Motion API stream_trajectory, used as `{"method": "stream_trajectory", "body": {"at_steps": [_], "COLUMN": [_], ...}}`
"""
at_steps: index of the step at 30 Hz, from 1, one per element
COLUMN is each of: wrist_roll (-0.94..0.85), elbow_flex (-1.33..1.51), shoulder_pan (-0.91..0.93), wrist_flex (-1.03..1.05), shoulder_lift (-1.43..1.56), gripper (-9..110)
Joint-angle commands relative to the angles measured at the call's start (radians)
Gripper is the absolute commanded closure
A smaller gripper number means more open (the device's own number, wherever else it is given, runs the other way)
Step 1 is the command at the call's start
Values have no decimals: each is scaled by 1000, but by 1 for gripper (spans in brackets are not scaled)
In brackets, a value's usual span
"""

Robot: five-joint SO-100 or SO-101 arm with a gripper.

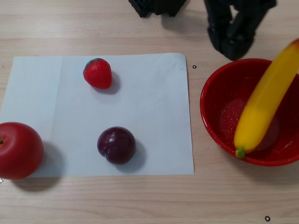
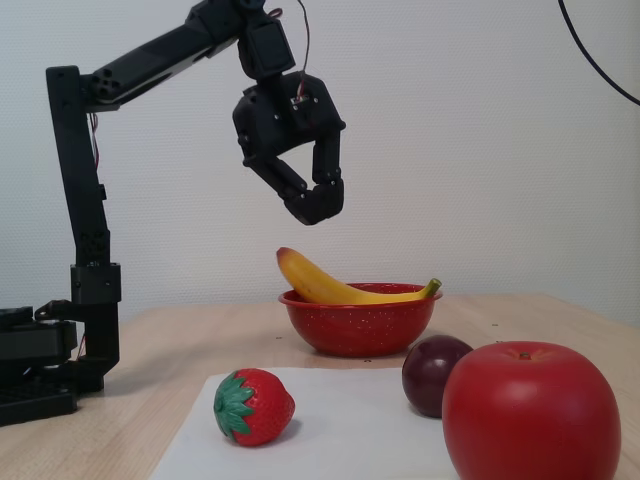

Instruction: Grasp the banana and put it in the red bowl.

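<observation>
The desk (image 1: 117, 200) carries a white sheet of paper (image 1: 149, 93) with the bowl to its right in the other view. The red bowl (image 2: 360, 325) already holds the banana (image 1: 264, 105), which lies across it with its long axis slanted, the green stem end resting on one rim and the orange-red tip sticking out past the opposite rim. The gripper (image 2: 312, 190) hangs well above the bowl in the fixed view, directly over the banana's raised end, its fingertips closed together and holding nothing. The task looks essentially done; any coming move is likely just the arm pulling away upward, clear of the protruding tip. An apple (image 2: 530, 410), a plum (image 1: 116, 144) and a strawberry (image 1: 97, 73) sit on the paper, well apart from the bowl.
</observation>
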Motion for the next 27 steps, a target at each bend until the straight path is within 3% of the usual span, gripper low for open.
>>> {"method": "stream_trajectory", "body": {"at_steps": [1, 8, 20, 27], "wrist_roll": [-5, 3, 35, 31], "elbow_flex": [-40, 176, 867, 1262], "shoulder_pan": [-29, -141, -233, -256], "wrist_flex": [-2, -83, -506, -873], "shoulder_lift": [178, 388, 885, 1075], "gripper": [101, 101, 101, 101]}}
